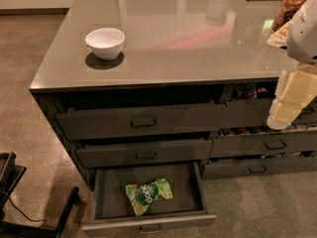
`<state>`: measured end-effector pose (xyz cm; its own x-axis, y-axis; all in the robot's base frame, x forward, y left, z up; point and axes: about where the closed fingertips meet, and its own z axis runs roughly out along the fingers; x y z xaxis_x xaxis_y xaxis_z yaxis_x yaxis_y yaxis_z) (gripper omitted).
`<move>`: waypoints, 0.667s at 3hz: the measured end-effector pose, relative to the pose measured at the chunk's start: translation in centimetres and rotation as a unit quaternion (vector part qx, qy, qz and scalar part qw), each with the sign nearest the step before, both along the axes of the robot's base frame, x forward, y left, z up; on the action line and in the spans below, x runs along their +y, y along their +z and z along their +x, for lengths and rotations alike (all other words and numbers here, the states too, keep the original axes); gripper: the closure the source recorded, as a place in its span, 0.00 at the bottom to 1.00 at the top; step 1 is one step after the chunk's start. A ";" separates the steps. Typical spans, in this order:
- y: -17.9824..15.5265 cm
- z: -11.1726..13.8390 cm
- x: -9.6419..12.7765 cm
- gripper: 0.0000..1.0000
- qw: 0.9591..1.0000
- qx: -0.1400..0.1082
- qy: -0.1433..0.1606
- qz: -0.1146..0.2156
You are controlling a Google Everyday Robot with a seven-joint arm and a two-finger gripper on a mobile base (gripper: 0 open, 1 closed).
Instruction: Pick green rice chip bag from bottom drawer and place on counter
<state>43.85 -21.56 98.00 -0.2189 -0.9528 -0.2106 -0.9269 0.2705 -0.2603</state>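
The green rice chip bag (pixel 148 195) lies flat on the dark floor of the open bottom drawer (pixel 101 197), a little left of its middle. The drawer is pulled out at the lower left of the cabinet, and its metal bar handle (pixel 150 228) shows at the front. The glossy grey counter (pixel 188 38) spans the top of the cabinet. My gripper (pixel 283 114) hangs at the far right, pale and blocky, in front of the right-hand drawers. It is level with the upper drawers, well above and to the right of the bag, and holds nothing I can see.
A white bowl (pixel 105 42) stands on the counter's front left. Two closed dark drawers (pixel 143 123) sit above the open one. Narrower drawers with snack packets (pixel 262 145) are on the right. Jars and containers (pixel 292 1) stand at the counter's back right. A dark frame (pixel 15 192) stands on the floor at lower left.
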 end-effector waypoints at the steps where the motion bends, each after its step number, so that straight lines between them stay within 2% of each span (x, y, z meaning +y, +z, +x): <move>1: 0.0 0.0 0.0 0.00 1.000 0.000 0.000 0.000; 2: -1.2 0.0 0.6 0.19 1.000 -0.001 0.006 0.011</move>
